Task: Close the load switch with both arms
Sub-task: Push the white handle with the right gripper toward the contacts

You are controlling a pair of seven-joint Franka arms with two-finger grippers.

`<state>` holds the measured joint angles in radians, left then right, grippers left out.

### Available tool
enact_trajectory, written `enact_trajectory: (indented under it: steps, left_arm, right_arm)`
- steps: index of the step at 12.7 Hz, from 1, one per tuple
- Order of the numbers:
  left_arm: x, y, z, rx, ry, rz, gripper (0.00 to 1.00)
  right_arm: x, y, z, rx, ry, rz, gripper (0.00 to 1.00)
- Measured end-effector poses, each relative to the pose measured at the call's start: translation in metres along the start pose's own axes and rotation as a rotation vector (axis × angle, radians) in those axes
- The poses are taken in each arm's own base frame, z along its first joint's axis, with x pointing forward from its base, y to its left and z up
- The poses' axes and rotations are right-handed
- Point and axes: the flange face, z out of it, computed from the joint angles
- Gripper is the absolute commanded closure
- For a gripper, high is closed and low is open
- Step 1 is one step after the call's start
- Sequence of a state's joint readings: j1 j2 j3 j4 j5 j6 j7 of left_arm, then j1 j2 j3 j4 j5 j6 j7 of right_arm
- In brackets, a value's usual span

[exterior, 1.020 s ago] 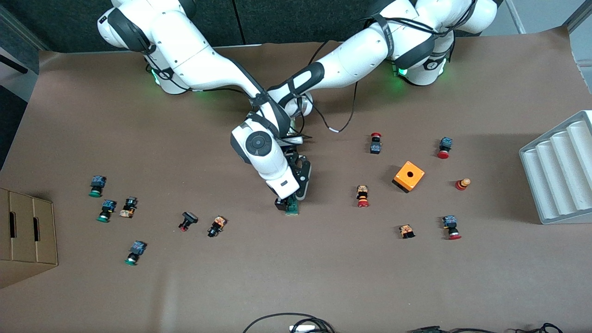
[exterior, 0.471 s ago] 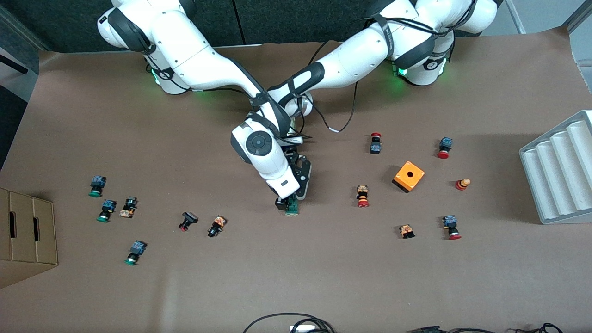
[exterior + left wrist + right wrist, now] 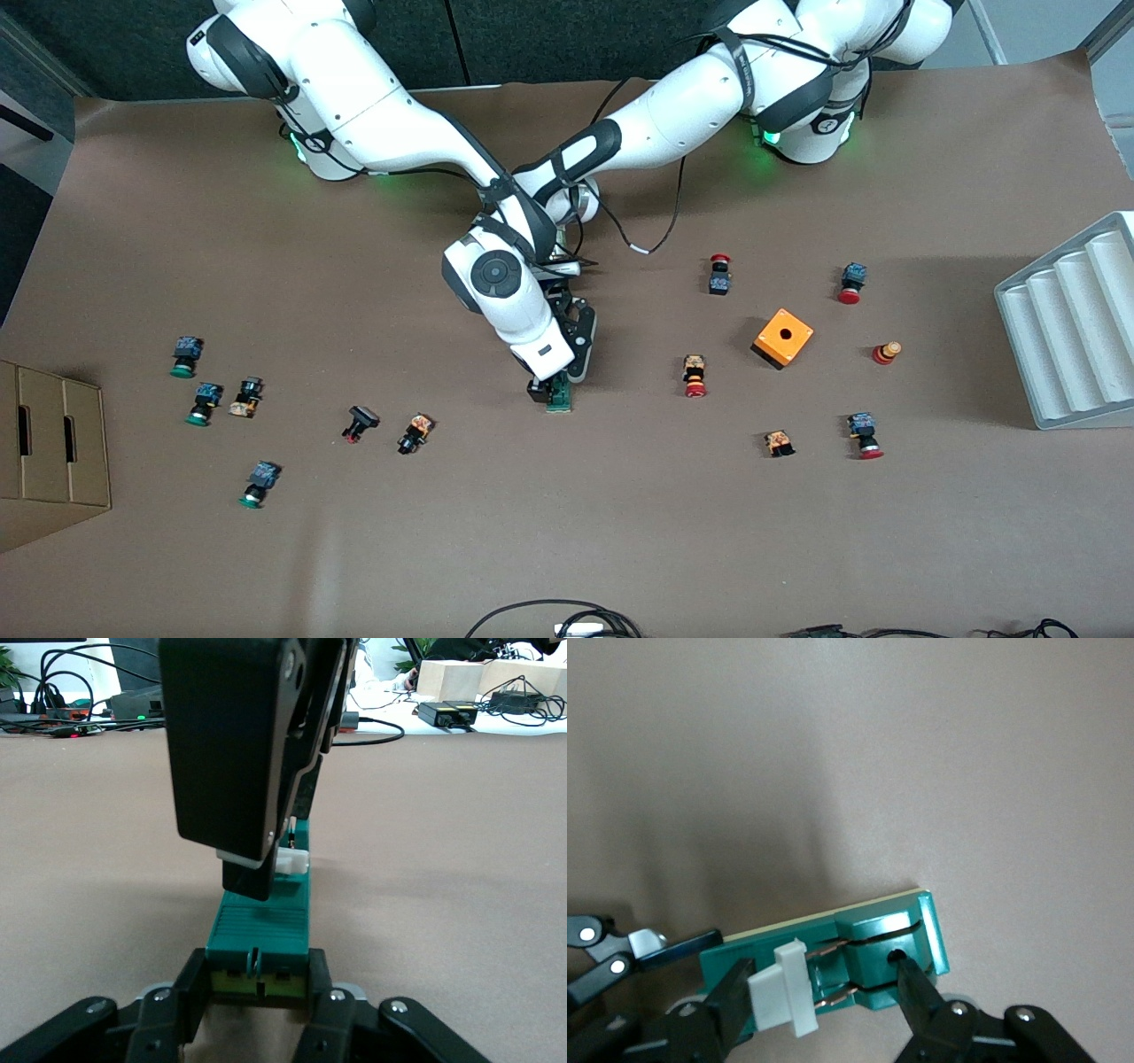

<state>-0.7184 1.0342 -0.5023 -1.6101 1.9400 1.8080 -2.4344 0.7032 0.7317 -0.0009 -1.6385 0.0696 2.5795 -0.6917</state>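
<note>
At mid-bench, the load switch is clamped at one end by the left gripper, while its white sliding piece is between the right gripper's part-open fingers.

right gripper: its fingers have drawn in a shade over the last second, one against the white sliding piece, the other against the green end of the load switch.
load switch, front view: no shift on the table that I can make out.
arms: no change of pose visible from the front.
</note>
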Motion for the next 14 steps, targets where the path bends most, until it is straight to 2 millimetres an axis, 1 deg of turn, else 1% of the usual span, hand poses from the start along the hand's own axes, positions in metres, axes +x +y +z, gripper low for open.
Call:
enact_trajectory:
  steps: [5,8,9,14]
  left_arm:
    - [0.000,0.000,0.000,0.000,0.001,0.001,0.73]
    - [0.000,0.000,0.000,0.000,0.001,0.003,0.73]
    - [0.000,0.000,0.000,0.000,0.001,0.004,0.73]
    - [0.000,0.000,0.000,0.000,0.001,0.004,0.73]
  right_arm:
    - [0.001,0.002,-0.005,-0.018,0.011,-0.007,0.26]
    - [-0.009,0.027,-0.009,-0.088,0.033,0.004,0.26]
    - [-0.011,0.029,-0.008,-0.091,0.031,0.006,0.26]
    - [-0.010,0.029,-0.008,-0.092,0.032,0.004,0.27]
